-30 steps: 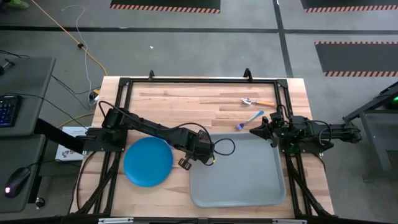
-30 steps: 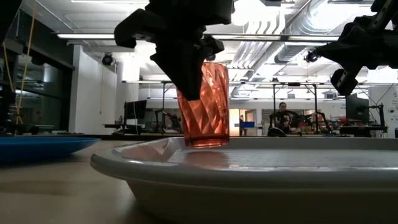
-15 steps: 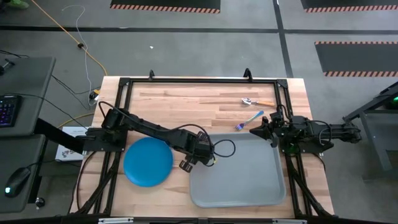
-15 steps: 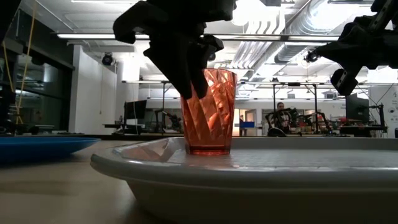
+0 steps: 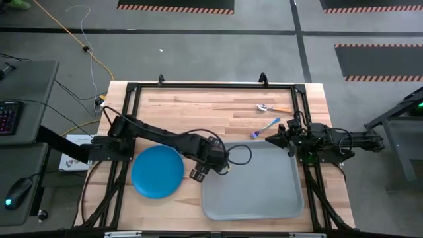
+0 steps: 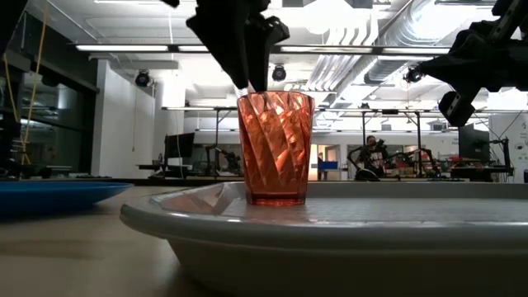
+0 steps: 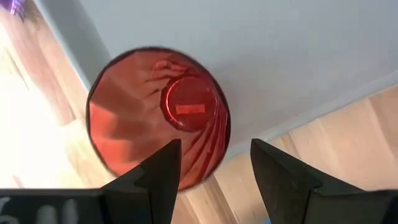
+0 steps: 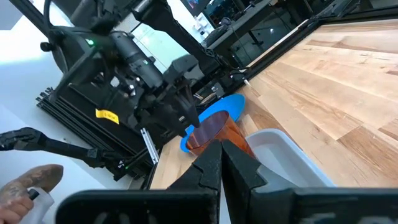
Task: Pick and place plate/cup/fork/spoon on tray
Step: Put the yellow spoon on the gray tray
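The red-orange cup stands upright on its base in the light-grey tray, near the tray's far left corner. My left gripper hangs open just above the cup's rim, one finger on each side of it, touching nothing. The blue plate lies flat on the table left of the tray. The blue-handled fork and the orange-handled spoon lie on the wood beyond the tray's far right corner. My right gripper hovers shut near the fork.
A black frame runs around the table's edges. Bare wood lies across the far half of the table. In the room beyond, a person sits far off, and a hand shows at the side in the right wrist view.
My left gripper has set the cup down on the tray, opened, let go of it and risen above its rim. The cup, held slightly tilted and just off the tray before, now stands upright on its base.
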Motion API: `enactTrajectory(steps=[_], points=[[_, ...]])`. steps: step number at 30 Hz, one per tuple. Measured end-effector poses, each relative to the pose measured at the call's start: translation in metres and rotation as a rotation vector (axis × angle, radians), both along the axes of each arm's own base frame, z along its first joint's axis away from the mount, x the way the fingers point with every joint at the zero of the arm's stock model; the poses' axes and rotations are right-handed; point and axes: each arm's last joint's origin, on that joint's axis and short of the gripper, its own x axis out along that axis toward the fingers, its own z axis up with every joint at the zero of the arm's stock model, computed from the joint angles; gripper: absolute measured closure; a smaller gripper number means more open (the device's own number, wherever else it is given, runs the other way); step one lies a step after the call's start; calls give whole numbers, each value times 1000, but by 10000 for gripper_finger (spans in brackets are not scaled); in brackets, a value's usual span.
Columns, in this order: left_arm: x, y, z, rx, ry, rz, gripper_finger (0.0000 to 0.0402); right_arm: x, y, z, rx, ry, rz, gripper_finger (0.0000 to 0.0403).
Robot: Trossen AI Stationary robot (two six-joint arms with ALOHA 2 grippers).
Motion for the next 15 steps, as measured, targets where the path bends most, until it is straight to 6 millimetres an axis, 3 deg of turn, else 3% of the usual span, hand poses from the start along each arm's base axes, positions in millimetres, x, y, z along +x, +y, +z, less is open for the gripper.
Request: enactTrajectory(steps=[7, 15], points=[[-17, 4, 34, -15, -10, 55, 217, 0, 0, 0, 0, 0, 0, 402], [-74, 16, 116, -41, -277, 177, 217, 1, 0, -1, 0, 13, 0, 402]])
